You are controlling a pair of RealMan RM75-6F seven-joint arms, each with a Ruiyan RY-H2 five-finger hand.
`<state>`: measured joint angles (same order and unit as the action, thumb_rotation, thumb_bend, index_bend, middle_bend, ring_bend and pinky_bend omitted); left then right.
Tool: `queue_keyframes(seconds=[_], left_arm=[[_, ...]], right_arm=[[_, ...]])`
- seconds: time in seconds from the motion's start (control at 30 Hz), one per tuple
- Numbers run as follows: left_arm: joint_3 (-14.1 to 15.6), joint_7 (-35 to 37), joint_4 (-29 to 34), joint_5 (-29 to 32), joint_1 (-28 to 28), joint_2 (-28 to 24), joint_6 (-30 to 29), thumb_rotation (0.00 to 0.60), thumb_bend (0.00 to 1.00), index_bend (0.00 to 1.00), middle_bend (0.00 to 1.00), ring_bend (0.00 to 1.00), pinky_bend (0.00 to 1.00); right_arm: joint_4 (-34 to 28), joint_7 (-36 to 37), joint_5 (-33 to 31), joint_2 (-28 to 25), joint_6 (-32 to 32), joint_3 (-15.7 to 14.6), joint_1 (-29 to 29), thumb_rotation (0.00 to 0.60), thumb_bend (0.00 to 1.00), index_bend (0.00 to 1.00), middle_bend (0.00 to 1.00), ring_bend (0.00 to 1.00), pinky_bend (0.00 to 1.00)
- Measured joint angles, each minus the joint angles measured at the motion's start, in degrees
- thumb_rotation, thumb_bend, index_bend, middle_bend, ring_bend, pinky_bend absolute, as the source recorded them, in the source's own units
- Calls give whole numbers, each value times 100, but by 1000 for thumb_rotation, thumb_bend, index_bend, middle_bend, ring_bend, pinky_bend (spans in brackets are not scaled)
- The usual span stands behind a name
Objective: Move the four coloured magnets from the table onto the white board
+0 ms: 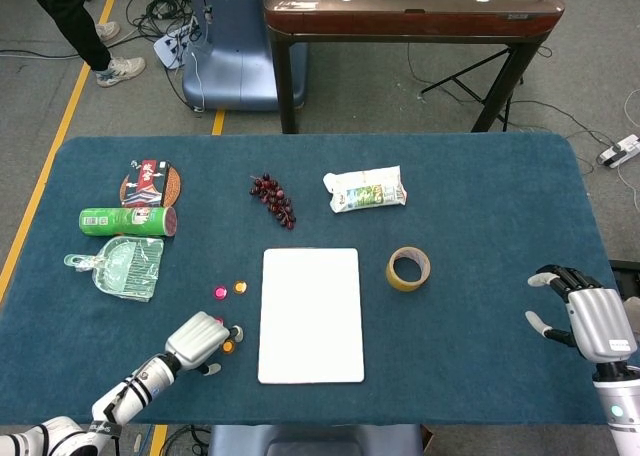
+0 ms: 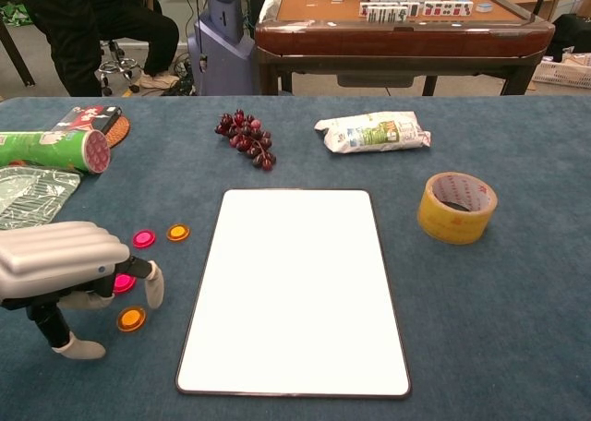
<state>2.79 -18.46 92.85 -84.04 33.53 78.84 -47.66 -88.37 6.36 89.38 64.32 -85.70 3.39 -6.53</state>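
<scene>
The left hand [image 2: 60,259] was held low over the surface [image 2: 499,310], fingers [image 2: 153,282] spread, nothing gripped. Four magnets [image 2: 130,318] were seen around those fingers, beside the white board [image 2: 294,287]. The right hand [image 1: 590,318] was kept apart, fingers loosely spread.

Left hand [image 2: 60,259] half hides pink magnet [image 2: 123,282]; contact unclear.

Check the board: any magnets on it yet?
None. The board is bare white in both views. All four magnets sit on the table left of it: pink, orange, pink, orange.
</scene>
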Motion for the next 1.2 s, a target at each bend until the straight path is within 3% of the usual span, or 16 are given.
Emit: queue_keyframes(seconds=[0.57,1.2], left_arm=[[5,-42,-119,121,52,106,-163,600,293,472,1000,1000,1000],[78,-249,-94,259,88,188,-191,600,297,501,1000,1000,1000]], right_arm=[[2,-19,-4,10,31,-1,-13,600,163,389,334,314,443],[0,-25,-11,10,44,-2,-14,600,163,388,334,314,443]])
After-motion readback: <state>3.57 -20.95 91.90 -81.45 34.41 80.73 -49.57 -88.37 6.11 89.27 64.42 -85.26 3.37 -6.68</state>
